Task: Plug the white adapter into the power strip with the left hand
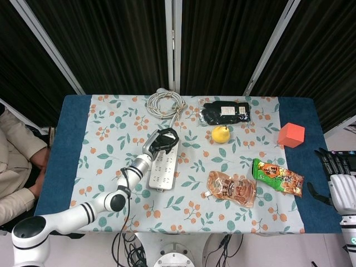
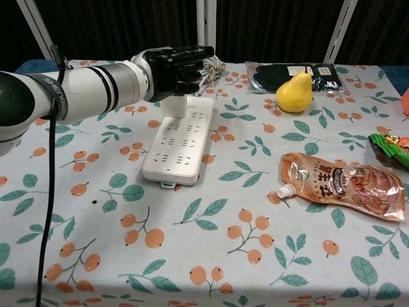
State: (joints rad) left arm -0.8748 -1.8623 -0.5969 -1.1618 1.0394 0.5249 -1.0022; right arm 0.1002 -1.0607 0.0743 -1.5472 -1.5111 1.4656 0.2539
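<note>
The white power strip [image 1: 163,168] [image 2: 179,148] lies lengthwise on the floral cloth, left of centre. My left hand [image 1: 162,140] [image 2: 177,69] hovers over the strip's far end and grips the white adapter [image 2: 177,106], which hangs below its black fingers, just above or touching the strip's top face. In the head view the hand hides the adapter. My right hand [image 1: 335,181] rests at the table's right edge with fingers apart, holding nothing.
A coiled white cable [image 1: 164,103] lies behind the strip. A yellow pear [image 2: 294,93], a black packet [image 1: 226,113], an orange cube [image 1: 291,134], a brown pouch [image 2: 342,184] and a green snack bag [image 1: 277,176] occupy the right half.
</note>
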